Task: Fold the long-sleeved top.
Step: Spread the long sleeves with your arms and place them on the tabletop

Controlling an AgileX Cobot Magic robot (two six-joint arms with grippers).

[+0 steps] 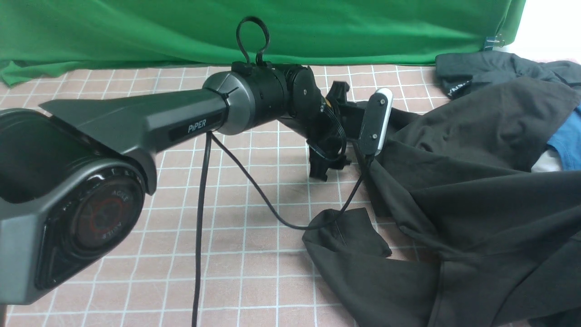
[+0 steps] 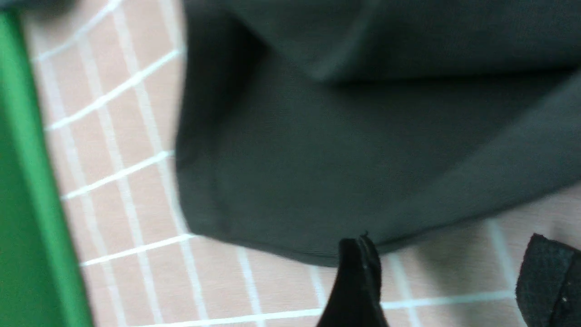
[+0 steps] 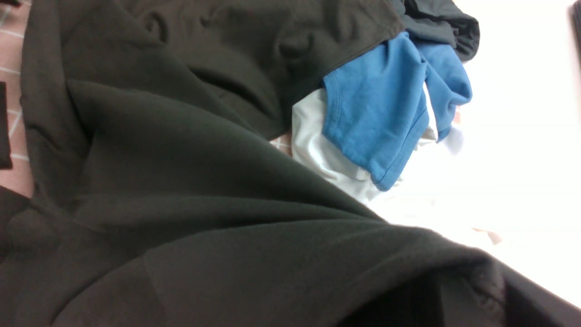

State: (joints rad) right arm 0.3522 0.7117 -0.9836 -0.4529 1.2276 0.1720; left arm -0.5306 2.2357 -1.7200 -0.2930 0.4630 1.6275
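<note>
Checked tablecloth (image 1: 254, 254), left arm (image 1: 136, 122) across foreground, long-sleeved top (image 1: 476, 190) overlapping blue shirt (image 1: 565, 145)

The top (image 1: 476, 190) is matt black knit cloth, soft and creased. The tablecloth (image 1: 254, 254) under it looks like matt pink cloth with white lines. The far backdrop (image 1: 136, 27) is matt green cloth. The left arm (image 1: 136, 122) has a smooth satin-grey shell, plastic or metal I cannot tell, and its near cap (image 1: 102, 213) is glossy. At the right, the blue shirt (image 3: 376, 113) is fine matt knit with stitched hems.
</note>
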